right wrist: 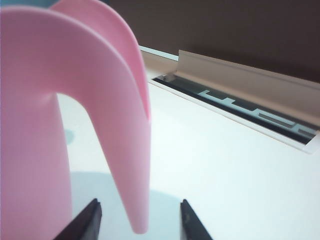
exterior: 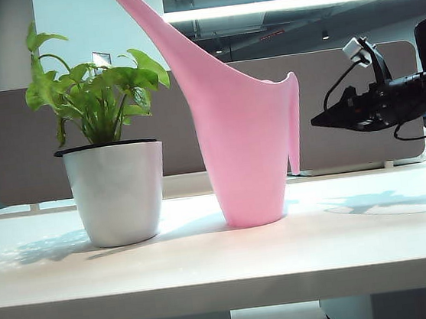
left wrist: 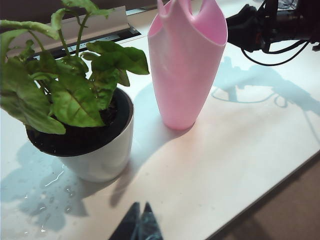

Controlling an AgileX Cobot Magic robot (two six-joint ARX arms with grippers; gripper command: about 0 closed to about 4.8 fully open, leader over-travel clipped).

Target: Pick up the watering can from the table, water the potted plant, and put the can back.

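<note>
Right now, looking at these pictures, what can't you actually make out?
- Watering can: the spout tip is cut off by the exterior view's top edge.
- Whether the can holds water: no view looks inside.
- Left gripper: only two dark fingertips, close together, at the left wrist view's bottom edge.
- Right gripper: its open fingers are just short of the handle, cut by the right wrist view's bottom edge.
- Potted plant: absent from the right wrist view.

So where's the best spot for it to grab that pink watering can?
Probably the drooping handle of the watering can, approached from the right, where the right gripper already has open jaws just short of the handle's tip. The handle is thin and hangs clear of the wide body. The left gripper is held high before the potted plant.
</note>
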